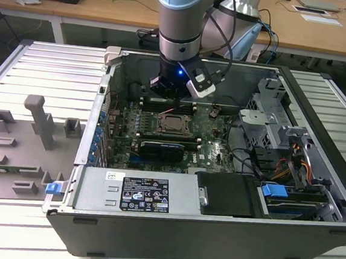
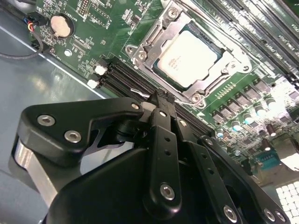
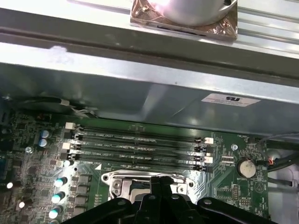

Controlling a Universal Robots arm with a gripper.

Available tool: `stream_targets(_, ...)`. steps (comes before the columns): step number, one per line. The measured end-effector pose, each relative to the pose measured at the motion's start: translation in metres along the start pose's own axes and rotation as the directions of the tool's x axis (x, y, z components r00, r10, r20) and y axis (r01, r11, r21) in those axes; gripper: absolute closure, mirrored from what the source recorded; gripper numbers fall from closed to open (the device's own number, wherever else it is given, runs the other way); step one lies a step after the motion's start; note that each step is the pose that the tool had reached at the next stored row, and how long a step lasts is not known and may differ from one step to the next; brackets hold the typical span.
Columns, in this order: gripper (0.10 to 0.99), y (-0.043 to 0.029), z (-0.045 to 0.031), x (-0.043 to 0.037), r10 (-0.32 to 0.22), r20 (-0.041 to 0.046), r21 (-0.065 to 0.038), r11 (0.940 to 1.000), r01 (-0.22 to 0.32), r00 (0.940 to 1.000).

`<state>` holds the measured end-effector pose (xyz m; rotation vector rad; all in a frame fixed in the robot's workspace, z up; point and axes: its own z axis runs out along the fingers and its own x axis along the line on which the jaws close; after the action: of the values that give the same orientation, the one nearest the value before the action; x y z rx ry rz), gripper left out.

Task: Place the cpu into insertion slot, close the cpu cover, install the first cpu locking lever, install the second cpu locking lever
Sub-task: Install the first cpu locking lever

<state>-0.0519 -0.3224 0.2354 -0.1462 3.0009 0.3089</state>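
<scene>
I see the open computer case (image 1: 212, 236) on the table (image 1: 44, 76). The arm (image 1: 179, 27) reaches in above the motherboard (image 2: 93, 28). Its jaws are pressed together, holding nothing, just beside the cpu cover (image 2: 156, 44). The cover lies flat around the cpu (image 2: 187, 53).

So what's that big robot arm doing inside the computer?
A robot arm is working inside an open computer case. The silver chip already sits in place on the green board, with its metal frame lying down around it. The arm's tool is shut and hangs right beside that frame.
</scene>
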Motion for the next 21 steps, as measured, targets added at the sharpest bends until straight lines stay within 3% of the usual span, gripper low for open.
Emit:
stream_targets(12,0.98,0.0144,0.0112,-0.0059,0.009,-0.0004,0.029,0.9995,-0.009,1.0)
stream_targets(19,0.98,0.0142,0.014,-0.0063,0.012,0.0,0.031,0.9995,-0.012,0.9999)
stream_targets(21,0.98,0.0139,0.0155,-0.006,0.01,0.0085,0.035,0.9994,-0.01,0.9999)
